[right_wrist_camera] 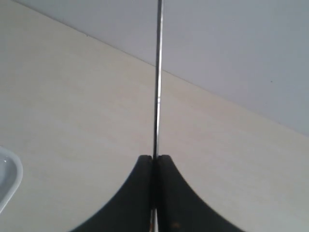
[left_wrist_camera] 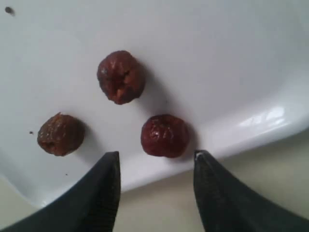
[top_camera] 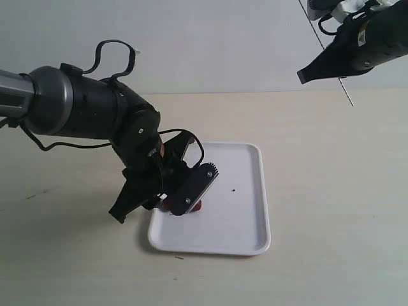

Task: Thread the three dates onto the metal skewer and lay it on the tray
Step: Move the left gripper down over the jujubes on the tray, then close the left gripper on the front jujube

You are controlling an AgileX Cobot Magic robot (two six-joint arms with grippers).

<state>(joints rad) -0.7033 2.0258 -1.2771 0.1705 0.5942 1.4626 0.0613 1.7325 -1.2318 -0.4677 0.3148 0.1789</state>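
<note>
Three wrinkled red-brown dates [left_wrist_camera: 120, 76] [left_wrist_camera: 61, 134] [left_wrist_camera: 165, 135] lie loose on the white tray [left_wrist_camera: 217, 58], near one corner of it. My left gripper [left_wrist_camera: 157, 153] hangs open just over that corner, and the nearest date sits just beyond the gap between its fingertips, untouched. In the exterior view the left gripper [top_camera: 162, 203] covers the tray's [top_camera: 245, 217] far-left corner, with only a bit of one date [top_camera: 196, 205] showing. My right gripper [right_wrist_camera: 155, 158] is shut on the thin metal skewer [right_wrist_camera: 158, 72]. It is held high at the far right [top_camera: 306, 75], the skewer [top_camera: 348, 97] slanting down past it.
The tray rests on a pale wooden tabletop [top_camera: 331, 191] with a light wall behind. A small dark speck [top_camera: 233, 189] lies on the tray's middle. One corner of the tray [right_wrist_camera: 7, 179] shows at the edge of the right wrist view.
</note>
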